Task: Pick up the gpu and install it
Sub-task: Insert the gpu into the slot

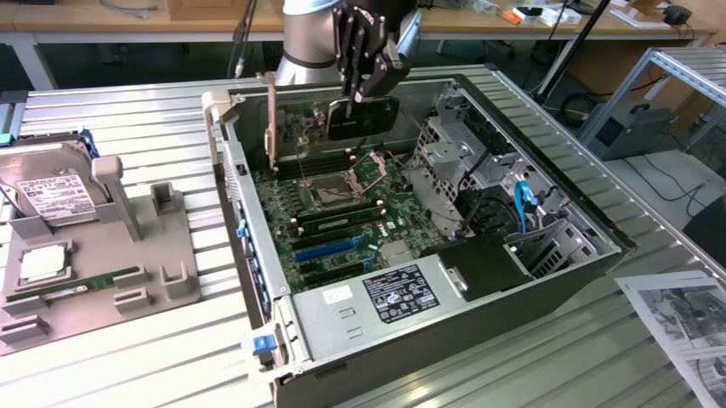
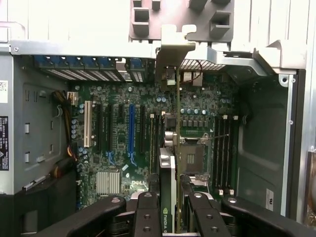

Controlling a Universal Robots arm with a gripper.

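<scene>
The gpu [image 1: 360,119] hung on edge above the motherboard [image 1: 340,212], clear of it and touching nothing there. In the wrist view the gpu [image 2: 167,168] showed as a thin line running parallel to the motherboard's [image 2: 113,148] expansion slots, with its silver bracket [image 2: 170,64] at the end nearest the motherboard's rear edge. The gripper [image 1: 369,92] clamped the card's upper part, its fingers [image 2: 147,217] drawn in narrow against both faces, so the gripper [image 2: 173,205] was holding the gpu rather than standing open.

Picking up looked done; the step in hand seemed to be carrying the card over the motherboard towards a slot. From the wrist view the card lay over the strip between the black slots and the CPU socket [image 2: 190,158], to the socket's side of the blue slot [image 2: 131,128]. The card sat high, so how far off it really was could not be told.

By my reading, seating would call for the card's lower edge to sit square over its slot, with the bracket matched to an opening at the motherboard's rear edge, then a straight, upright descent.

The case [image 1: 244,170] walled the motherboard in, with the power supply [image 1: 386,297] just beside its front edge. Well apart from the motherboard, outside the case, a grey holder [image 1: 170,289] carried a hard drive [image 1: 51,191] and a memory stick [image 1: 80,285].
</scene>
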